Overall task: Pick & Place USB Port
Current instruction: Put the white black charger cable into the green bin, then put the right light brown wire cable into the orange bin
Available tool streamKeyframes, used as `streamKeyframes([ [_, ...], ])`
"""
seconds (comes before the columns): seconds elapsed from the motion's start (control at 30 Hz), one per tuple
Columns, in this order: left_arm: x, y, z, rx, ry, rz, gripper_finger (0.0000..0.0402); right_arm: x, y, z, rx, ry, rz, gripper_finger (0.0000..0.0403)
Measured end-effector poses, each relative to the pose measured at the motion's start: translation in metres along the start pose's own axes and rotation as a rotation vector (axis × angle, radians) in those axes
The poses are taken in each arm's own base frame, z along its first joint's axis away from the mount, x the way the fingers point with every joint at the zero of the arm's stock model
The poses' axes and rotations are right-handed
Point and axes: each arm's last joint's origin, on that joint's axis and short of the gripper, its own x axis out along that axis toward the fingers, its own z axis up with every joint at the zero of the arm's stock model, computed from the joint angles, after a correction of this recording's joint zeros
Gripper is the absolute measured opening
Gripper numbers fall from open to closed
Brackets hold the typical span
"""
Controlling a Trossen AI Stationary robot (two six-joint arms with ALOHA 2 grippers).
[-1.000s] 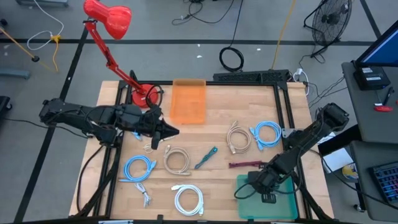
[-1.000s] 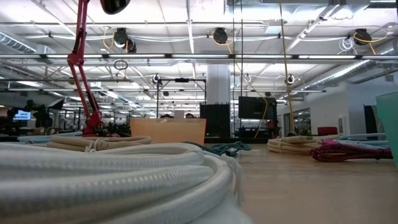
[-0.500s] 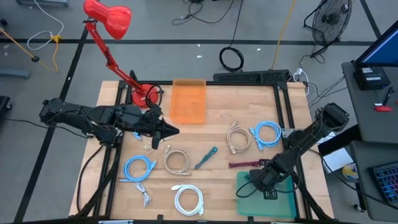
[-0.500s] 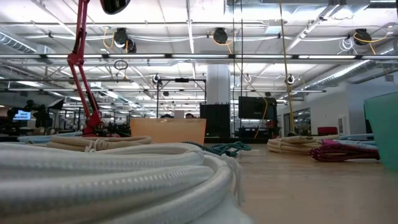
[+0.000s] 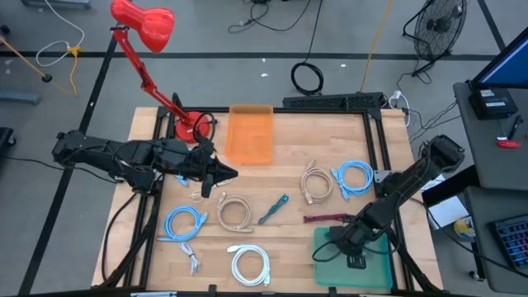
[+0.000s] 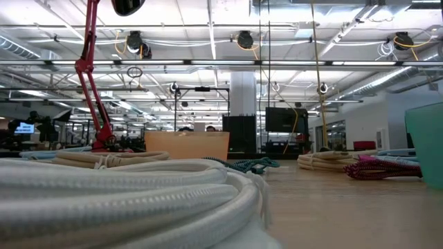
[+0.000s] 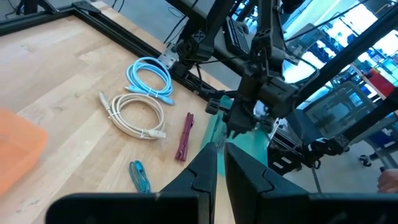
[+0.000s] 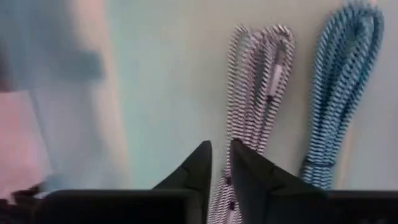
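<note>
Several coiled USB cables lie on the wooden table: blue (image 5: 186, 223), beige (image 5: 235, 213), white (image 5: 250, 264), a teal striped one (image 5: 272, 209), beige (image 5: 316, 183), blue (image 5: 355, 177) and a maroon one (image 5: 326, 218). The green tray (image 5: 371, 272) sits at the near right. My right gripper (image 5: 334, 239) is low inside the tray, fingers (image 8: 200, 163) almost together. Its wrist view shows two striped cables (image 8: 252, 93) through a teal tint. My left gripper (image 5: 233, 174) hovers shut, left of centre, touching nothing. My right gripper is down inside the green tray, its fingers closed to a narrow gap. The gripper itself hides its fingertips in the high view, so I cannot tell whether they touch a cable. The tray rests on the table.
An orange bin (image 5: 250, 134) stands at the far middle and a red desk lamp (image 5: 186, 124) at the far left. The black frame (image 5: 375, 157) borders the table. Bare wood shows between the bin and the cables. The white coil (image 6: 118, 200) fills the low view's foreground.
In the low view the green tray's wall has slid a little toward the table's left, between the oldest frame and half a second ago, and has since stayed put. The left arm has kept still.
</note>
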Motion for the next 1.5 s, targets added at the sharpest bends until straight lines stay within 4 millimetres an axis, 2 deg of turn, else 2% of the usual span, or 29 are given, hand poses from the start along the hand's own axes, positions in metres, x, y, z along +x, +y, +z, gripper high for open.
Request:
streamKeyframes([
  [0.13, 0.001, 0.000, 0.000, 0.001, -0.008, 0.014, 0.0033, -0.015, 0.005, 0.003, 0.024, -0.051, 0.028, 0.0087],
  [0.27, 0.001, 0.001, 0.000, 0.008, -0.020, 0.030, 0.0033, -0.036, 0.001, 0.009, 0.084, -0.123, 0.050, 0.0106],
  [0.47, 0.000, 0.002, 0.001, 0.011, -0.039, 0.058, 0.0033, -0.067, -0.028, 0.024, 0.227, -0.318, -0.053, 0.0109],
  [0.77, 0.000, 0.002, 0.001, 0.010, -0.046, 0.065, 0.0033, -0.094, -0.086, 0.058, 0.465, -0.529, -0.217, 0.0109],
  [0.93, 0.000, 0.002, 0.001, 0.009, -0.047, 0.066, 0.0033, -0.097, -0.125, 0.074, 0.660, -0.499, -0.246, 0.0122],
  [1.1, 0.000, 0.002, 0.001, 0.016, -0.050, 0.071, 0.0033, -0.091, -0.158, 0.086, 0.865, -0.433, -0.189, 0.0167],
  [1.2, 0.000, 0.002, 0.001, 0.030, -0.051, 0.073, 0.0033, -0.087, -0.168, 0.094, 0.904, -0.416, -0.123, 0.0200],
  [1.33, 0.000, 0.002, 0.001, 0.040, -0.057, 0.085, 0.0033, -0.084, -0.171, 0.106, 0.939, -0.472, -0.037, 0.0239],
  [1.5, 0.000, 0.000, -0.001, 0.066, -0.067, 0.099, 0.0033, -0.079, -0.174, 0.116, 0.970, -0.508, 0.005, 0.0259],
])
